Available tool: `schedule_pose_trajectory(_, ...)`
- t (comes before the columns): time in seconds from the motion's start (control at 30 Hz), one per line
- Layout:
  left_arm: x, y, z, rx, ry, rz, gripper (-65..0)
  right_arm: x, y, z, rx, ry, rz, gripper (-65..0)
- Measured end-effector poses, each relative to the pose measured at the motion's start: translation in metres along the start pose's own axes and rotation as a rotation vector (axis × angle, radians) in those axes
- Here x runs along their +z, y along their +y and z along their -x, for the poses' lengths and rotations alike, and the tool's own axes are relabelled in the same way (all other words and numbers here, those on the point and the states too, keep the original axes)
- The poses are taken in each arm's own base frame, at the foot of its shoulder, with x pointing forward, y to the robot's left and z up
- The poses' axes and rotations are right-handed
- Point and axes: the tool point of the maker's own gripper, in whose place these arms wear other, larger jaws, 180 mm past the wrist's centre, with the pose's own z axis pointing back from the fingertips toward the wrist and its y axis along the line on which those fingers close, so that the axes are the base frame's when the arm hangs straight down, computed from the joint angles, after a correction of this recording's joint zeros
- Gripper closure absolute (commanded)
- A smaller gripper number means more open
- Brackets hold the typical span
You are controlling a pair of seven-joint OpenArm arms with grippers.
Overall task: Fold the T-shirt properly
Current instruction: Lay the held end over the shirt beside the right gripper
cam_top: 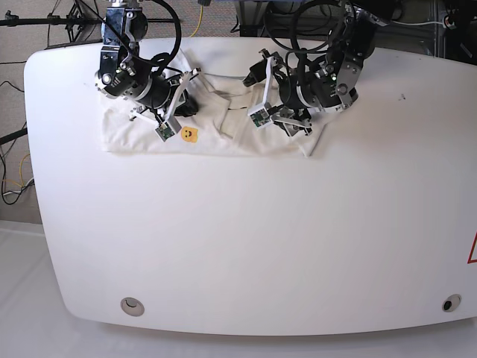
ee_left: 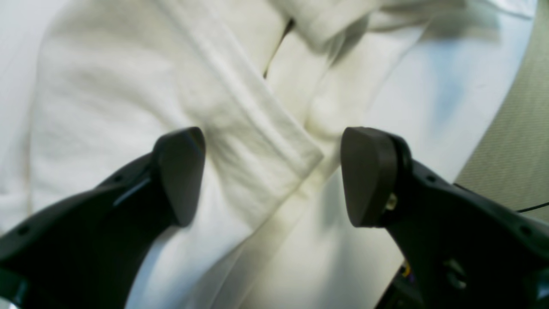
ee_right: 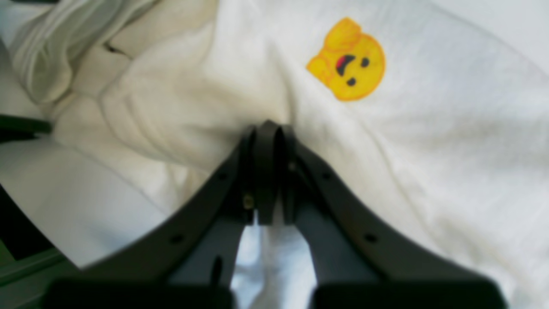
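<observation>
The white T-shirt (cam_top: 138,139) lies crumpled along the far part of the table, with its yellow smiley (cam_top: 190,134) showing. In the right wrist view my right gripper (ee_right: 268,128) is shut on a bunched fold of the T-shirt (ee_right: 180,98), just below and left of the smiley (ee_right: 349,60). In the left wrist view my left gripper (ee_left: 274,176) is open just above the T-shirt (ee_left: 120,86), with a hemmed sleeve edge (ee_left: 274,141) between its fingers (ee_left: 182,171). The printed side is up.
The white table (cam_top: 238,239) stretches toward the near edge. Both arms (cam_top: 328,78) hang over the shirt at the far side. Cables and stands stand behind the far edge. Grey floor (ee_left: 514,128) shows past the table edge in the left wrist view.
</observation>
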Motion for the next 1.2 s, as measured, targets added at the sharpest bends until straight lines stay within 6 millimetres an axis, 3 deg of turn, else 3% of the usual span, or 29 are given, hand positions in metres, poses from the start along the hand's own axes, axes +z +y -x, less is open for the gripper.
schedule_pose_trajectory(0.63, 0.0, 0.005, 0.005, -0.017, 0.025, -0.028, -44.9, 0.0, 0.0, 0.0, 0.0, 0.0, 0.0, -2.0)
schedule_pose_trajectory(0.73, 0.0, 0.005, 0.004, -0.02, 0.019, -0.026, -35.9, 0.0, 0.0, 0.0, 0.0, 0.0, 0.0, -2.0)
schedule_pose_trajectory(0.93, 0.0, 0.004, -0.005, -0.019, -0.032, -0.024, -6.4, 0.0, 0.0, 0.0, 0.0, -0.001, 0.0, -2.0)
schedule_pose_trajectory(1.0, -0.002, 0.004, -0.004, -0.015, -0.031, -0.021, 0.0, 0.0, 0.0, 0.0, 0.0, 0.0, 0.0, -2.0)
schedule_pose_trajectory(1.2, -0.008, 0.004, 0.002, 0.004, -0.022, -0.005, -0.1, 0.0, 0.0, 0.0, 0.0, 0.0, 0.0, -2.0)
